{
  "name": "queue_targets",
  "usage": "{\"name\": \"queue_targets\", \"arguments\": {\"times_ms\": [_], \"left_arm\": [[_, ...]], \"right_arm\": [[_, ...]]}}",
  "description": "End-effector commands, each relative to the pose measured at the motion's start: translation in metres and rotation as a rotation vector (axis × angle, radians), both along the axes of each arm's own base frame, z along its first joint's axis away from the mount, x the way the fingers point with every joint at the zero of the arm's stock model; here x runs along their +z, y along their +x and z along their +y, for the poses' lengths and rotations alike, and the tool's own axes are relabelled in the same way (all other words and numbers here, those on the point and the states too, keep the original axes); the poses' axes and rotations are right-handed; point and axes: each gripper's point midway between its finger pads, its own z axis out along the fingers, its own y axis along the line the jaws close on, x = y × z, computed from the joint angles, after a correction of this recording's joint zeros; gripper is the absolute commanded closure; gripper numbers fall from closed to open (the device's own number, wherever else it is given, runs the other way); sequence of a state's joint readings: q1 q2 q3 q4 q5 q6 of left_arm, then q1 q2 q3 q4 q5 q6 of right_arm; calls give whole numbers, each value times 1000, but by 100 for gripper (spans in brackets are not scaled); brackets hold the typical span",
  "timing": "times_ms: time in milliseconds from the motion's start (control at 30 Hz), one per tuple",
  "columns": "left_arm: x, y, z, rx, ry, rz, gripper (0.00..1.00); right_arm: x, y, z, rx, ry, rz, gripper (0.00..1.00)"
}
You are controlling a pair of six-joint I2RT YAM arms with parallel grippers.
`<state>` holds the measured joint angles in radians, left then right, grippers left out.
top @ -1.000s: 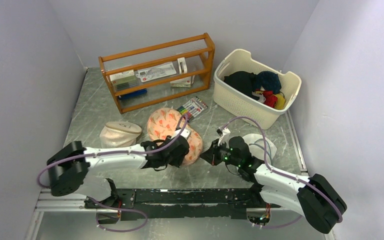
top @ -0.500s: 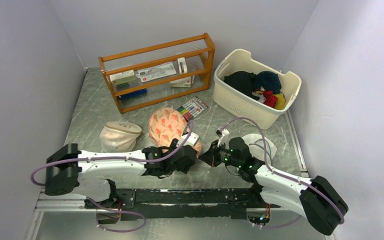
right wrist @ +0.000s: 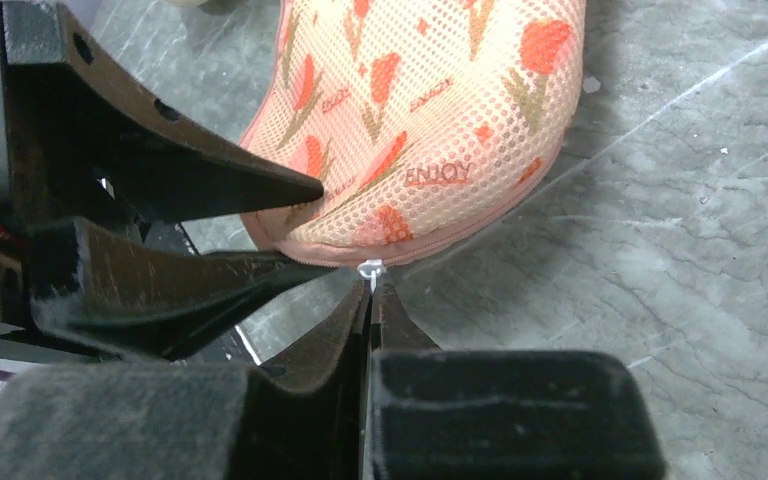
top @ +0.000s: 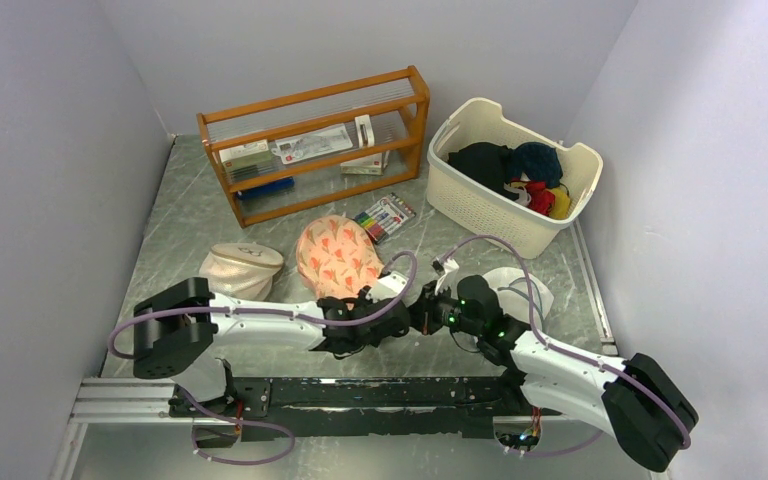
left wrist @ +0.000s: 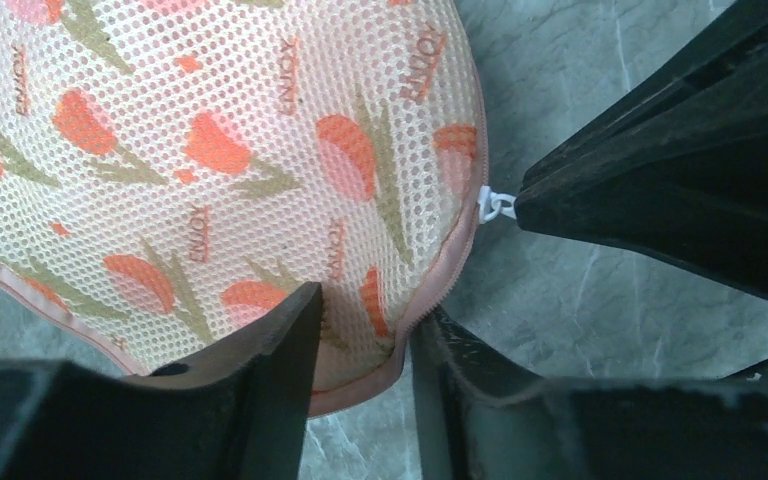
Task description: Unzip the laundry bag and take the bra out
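Peach laundry bag (left wrist: 210, 150) | left gripper (left wrist: 360, 320) closing on edge | right gripper (right wrist: 370, 300) pinches zip pull (right wrist: 369, 268)

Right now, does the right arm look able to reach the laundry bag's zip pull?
Likely yes: the right gripper looks shut on the zip pull, while the left gripper is still closing on the laundry bag.

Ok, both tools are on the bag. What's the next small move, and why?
Probably draw the right tool along the seam, away from the left tool. It is shut on the white zip pull, the laundry bag looks zipped shut, and the left tool is closing on the bag's end to brace it.
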<state>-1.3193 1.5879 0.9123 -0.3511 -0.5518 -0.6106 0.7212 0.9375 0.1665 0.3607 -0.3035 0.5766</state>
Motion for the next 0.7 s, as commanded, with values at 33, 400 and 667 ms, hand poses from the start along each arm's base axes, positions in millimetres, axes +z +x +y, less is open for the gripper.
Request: {"name": "queue_targets", "arguments": {"times_ms": [33, 400, 667], "left_arm": [[-3, 4, 17, 85, 4, -23, 63], [-8, -16, 33, 16, -53, 40, 92], [-3, -19, 25, -9, -81, 56, 91]], "right_arm": [[-8, 9, -9, -83, -32, 10, 100], [-18, 59, -27, -309, -130, -53, 100], [-13, 89, -29, -333, -215, -122, 100]]}}
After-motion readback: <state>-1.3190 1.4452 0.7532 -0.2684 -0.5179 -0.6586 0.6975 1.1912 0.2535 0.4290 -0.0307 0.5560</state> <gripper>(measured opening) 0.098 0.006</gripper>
